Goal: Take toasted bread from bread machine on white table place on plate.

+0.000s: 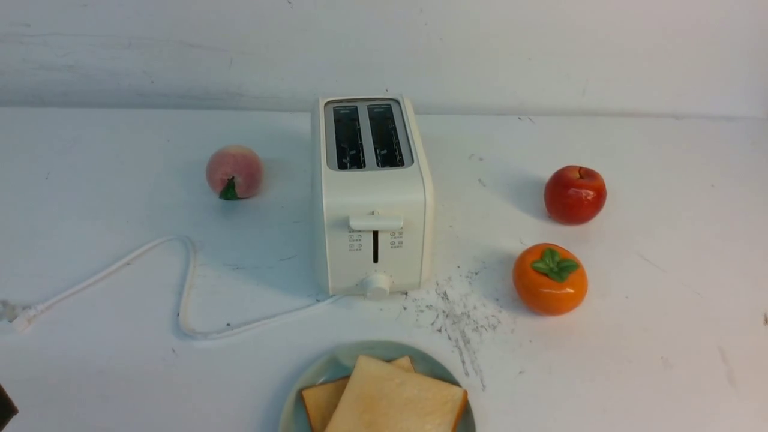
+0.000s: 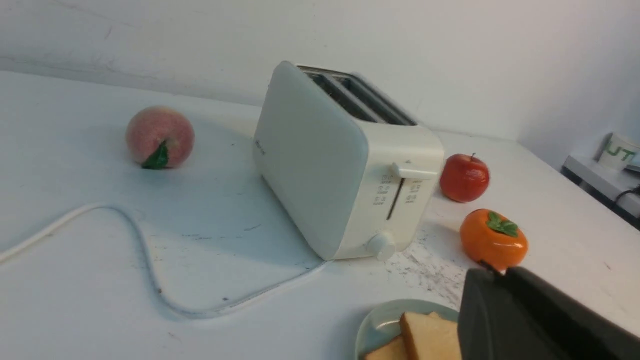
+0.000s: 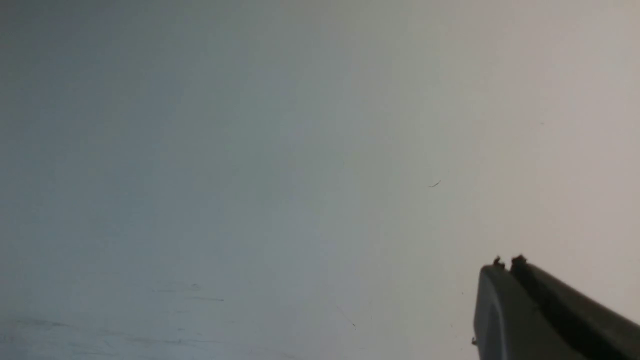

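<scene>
The bread machine (image 1: pixel 372 198) stands toward the far edge of the white table (image 1: pixel 660 360). The plate (image 1: pixel 318 372) lies before it at the near edge, with the toasted bread (image 1: pixel 396 402) overlapped on it. A peach (image 1: pixel 234 172) lies to the machine's left, an apple (image 1: pixel 575 195) and, nearer, a persimmon (image 1: pixel 549 279) to its right; the cord (image 1: pixel 186 288) trails to the left edge.

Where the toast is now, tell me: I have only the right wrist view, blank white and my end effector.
Observer: Both toast slices lie overlapping on the plate, in front of the toaster.
Operator: Check the slots.
Observer: Both slots are empty and the lever is up.
Operator: Report the other arm.
Observer: The left end effector looks shut and holds nothing.
</scene>
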